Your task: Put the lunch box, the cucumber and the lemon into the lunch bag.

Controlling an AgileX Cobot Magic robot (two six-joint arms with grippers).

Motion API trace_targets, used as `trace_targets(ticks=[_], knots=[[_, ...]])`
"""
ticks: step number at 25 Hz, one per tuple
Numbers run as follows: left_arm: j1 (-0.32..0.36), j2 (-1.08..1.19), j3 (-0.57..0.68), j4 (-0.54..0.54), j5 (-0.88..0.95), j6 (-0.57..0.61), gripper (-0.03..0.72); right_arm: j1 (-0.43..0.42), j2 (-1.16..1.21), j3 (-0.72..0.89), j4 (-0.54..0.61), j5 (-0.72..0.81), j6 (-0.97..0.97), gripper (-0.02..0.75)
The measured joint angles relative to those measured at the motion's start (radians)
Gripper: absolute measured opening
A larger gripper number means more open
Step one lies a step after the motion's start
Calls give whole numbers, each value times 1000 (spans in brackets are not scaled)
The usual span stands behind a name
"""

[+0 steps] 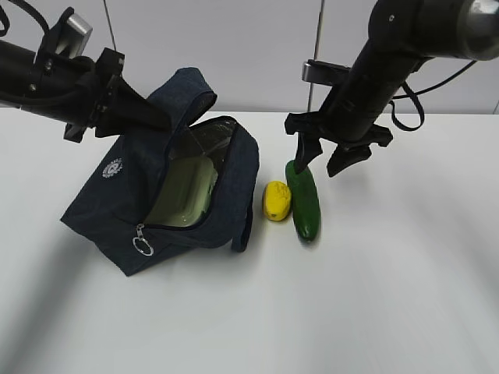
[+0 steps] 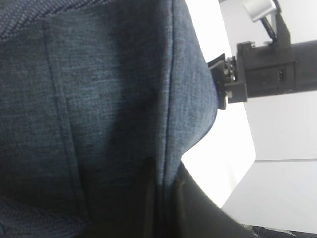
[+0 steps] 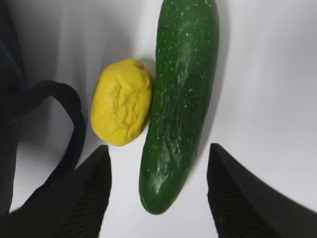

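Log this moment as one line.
lunch box: inside lunch bag | left gripper: shut on bag flap | right gripper: open over cucumber | lemon: on table, touching cucumber

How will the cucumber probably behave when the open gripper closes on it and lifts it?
The cucumber looks smooth and glossy, so it may slip between the fingers. Being long and round, it could roll aside and nudge the lemon lying against it. It seems stiff, so lifted near the middle it should probably stay level.
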Motion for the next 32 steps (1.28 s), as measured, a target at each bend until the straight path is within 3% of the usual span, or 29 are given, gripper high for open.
trace_targets(ticks=[10,32], knots=[[0,0,0,2,6,-2,4,0,138,-150,-49,41,54,458],[0,0,0,5,6,-2,4,0,231,-158,-45,57,61,449]])
